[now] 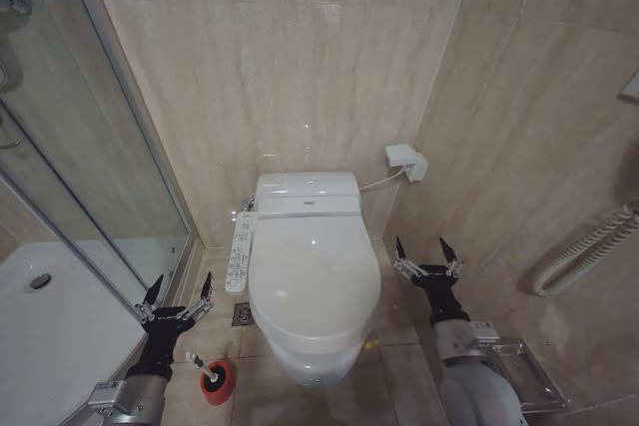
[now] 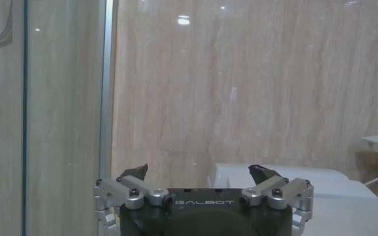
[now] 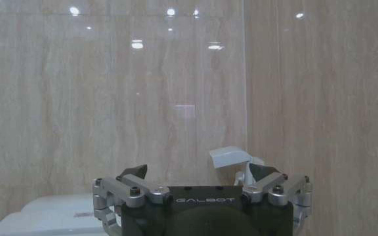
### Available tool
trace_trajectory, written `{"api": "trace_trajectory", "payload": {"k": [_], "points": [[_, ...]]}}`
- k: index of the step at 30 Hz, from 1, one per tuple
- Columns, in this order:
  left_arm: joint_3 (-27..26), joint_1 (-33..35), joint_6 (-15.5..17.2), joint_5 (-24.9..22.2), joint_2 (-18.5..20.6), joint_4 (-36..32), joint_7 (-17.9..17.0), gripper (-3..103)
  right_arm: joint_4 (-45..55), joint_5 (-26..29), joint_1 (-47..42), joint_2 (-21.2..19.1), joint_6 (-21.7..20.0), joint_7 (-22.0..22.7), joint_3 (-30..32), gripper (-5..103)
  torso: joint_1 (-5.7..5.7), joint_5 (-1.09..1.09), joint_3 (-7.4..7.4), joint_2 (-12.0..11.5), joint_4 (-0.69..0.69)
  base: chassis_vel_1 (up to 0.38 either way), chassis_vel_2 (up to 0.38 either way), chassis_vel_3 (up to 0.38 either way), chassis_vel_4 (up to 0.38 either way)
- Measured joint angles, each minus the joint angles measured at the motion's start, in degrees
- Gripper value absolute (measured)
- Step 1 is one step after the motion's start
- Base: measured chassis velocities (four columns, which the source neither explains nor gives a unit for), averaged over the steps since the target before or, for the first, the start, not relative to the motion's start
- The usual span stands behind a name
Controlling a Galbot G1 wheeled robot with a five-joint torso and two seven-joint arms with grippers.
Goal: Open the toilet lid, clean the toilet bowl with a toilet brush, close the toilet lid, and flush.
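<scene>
The white toilet lid (image 1: 315,266) lies shut over the toilet bowl (image 1: 318,364), of which just the front underside shows. A white side control panel (image 1: 239,251) runs along the toilet's left. The toilet brush (image 1: 200,364) stands in a red holder cup (image 1: 218,383) on the floor left of the bowl. My left gripper (image 1: 180,288) hovers open above the brush, left of the toilet, and appears again as the left gripper (image 2: 202,173) facing the wall. My right gripper (image 1: 425,249) stands open to the right of the lid; the right gripper (image 3: 199,172) points at the tiled corner.
A glass shower screen (image 1: 90,147) and a white shower tray (image 1: 50,326) lie at the left. Beige tiled walls close in behind and to the right. A white wall box (image 1: 404,161) sits behind the toilet, a ribbed hose (image 1: 584,251) at right, and a clear holder (image 1: 524,371) on the right wall.
</scene>
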Motion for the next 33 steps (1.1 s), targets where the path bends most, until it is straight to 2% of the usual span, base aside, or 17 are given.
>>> {"api": "trace_trajectory", "payload": {"k": [33], "points": [[0.0, 0.0, 0.0, 0.0, 0.0, 0.0, 0.0, 100, 0.1, 0.1, 0.0, 0.0, 0.0, 0.0, 0.0, 100, -0.01, 0.0, 0.0, 0.0, 0.0, 0.0, 0.0, 0.0, 0.0]]}}
